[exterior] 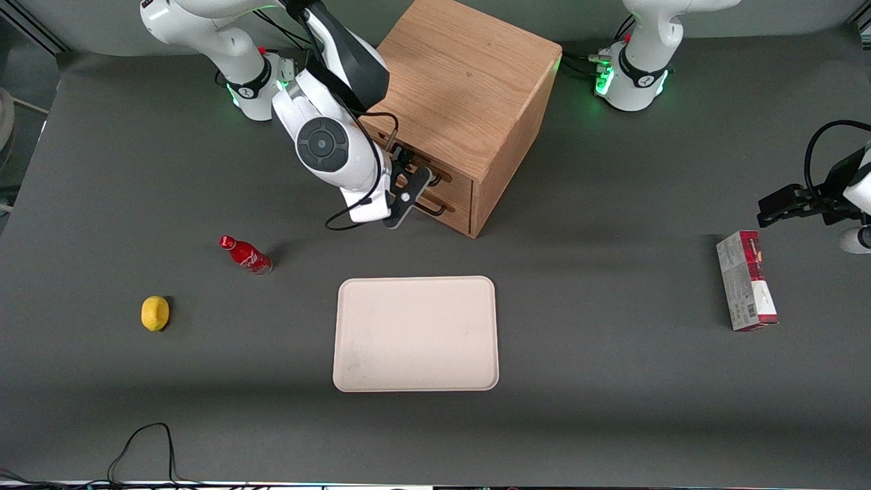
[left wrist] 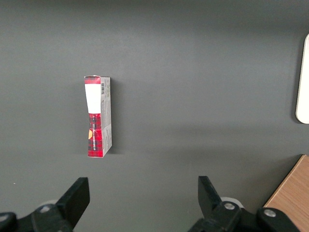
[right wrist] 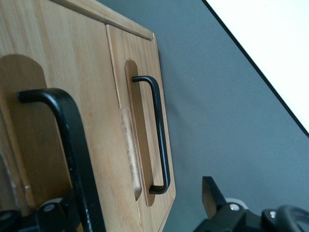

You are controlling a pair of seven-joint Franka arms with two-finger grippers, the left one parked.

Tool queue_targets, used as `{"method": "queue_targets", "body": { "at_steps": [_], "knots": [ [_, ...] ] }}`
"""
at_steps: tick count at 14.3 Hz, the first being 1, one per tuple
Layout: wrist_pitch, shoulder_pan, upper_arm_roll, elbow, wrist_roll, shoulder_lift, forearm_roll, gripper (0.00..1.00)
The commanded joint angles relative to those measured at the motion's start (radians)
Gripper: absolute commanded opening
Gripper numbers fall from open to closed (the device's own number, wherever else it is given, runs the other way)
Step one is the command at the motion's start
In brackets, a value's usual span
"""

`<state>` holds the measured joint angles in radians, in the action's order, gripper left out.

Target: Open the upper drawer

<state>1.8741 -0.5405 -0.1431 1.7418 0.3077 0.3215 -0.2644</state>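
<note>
R arm bent down low, wrist tilted; gripper [exterior: 413, 178] right up at cabinet front, fingers [right wrist: 211, 195] spread apart, nothing clamped.

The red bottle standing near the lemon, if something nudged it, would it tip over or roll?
Likely tippy: the red bottle stands upright on a narrow base with a slim neck. Once down, its round body would probably roll on the flat table. It looks small, so probably light. The gripper is at the upper drawer, well away from it.
</note>
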Motion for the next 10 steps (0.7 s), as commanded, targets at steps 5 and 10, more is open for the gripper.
{"method": "queue_targets", "body": {
  "at_steps": [5, 10],
  "knots": [
    [0.02, -0.009, 0.007, 0.01, 0.03, -0.002, -0.026, 1.0],
    [0.017, 0.007, 0.014, 0.002, 0.09, -0.002, -0.026, 1.0]
  ]
}}
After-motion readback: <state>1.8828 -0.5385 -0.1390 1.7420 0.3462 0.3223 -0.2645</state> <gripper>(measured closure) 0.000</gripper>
